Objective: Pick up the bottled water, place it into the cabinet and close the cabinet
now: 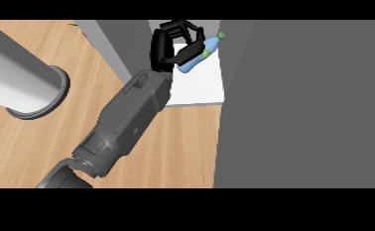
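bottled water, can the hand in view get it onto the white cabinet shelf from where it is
Probably yes: the hand is curled round the bottled water just above the white shelf, with the grey cabinet door standing clear to the right.

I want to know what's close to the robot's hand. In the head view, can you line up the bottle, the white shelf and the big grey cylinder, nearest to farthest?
From the hand in the head view:
1. Bottle: held in the hand, at its right.
2. White shelf: just below the hand, inside the cabinet.
3. Grey cylinder: far off at the left, on the wooden floor.
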`<state>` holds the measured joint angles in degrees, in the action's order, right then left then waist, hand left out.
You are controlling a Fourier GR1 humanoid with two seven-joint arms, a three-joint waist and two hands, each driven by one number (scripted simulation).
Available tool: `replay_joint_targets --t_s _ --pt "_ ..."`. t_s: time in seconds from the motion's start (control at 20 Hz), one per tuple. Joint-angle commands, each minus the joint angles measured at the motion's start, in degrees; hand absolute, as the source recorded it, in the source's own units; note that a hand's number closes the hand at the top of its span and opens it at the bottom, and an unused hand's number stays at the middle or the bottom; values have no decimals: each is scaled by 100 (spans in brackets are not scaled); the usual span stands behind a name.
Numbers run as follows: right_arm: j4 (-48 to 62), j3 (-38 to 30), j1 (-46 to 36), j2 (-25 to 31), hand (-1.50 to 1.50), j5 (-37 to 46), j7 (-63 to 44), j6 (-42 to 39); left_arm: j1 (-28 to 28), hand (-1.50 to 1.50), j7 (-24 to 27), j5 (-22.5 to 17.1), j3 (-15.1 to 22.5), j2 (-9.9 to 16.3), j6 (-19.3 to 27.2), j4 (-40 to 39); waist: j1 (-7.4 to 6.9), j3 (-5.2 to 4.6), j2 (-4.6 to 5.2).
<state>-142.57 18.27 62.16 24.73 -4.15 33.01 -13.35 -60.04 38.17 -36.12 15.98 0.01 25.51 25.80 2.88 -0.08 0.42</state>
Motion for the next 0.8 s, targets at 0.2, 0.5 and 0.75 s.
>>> replay_joint_targets --t_s 0.2,0.5,0.75 --pt "-903 282 281 59 -150 26 -402 108 1095 150 -414 -929 1129 -1 -906 1503 25 -8 -75" --pt "-1017 544 430 -6 -150 321 -383 367 2273 -150 -603 -1150 1858 -1 -1128 2960 -249 -6 -138" --pt "-919 844 341 -112 -150 678 -491 692 3499 -150 -682 -795 2326 337 -682 4179 -436 -3 -127"
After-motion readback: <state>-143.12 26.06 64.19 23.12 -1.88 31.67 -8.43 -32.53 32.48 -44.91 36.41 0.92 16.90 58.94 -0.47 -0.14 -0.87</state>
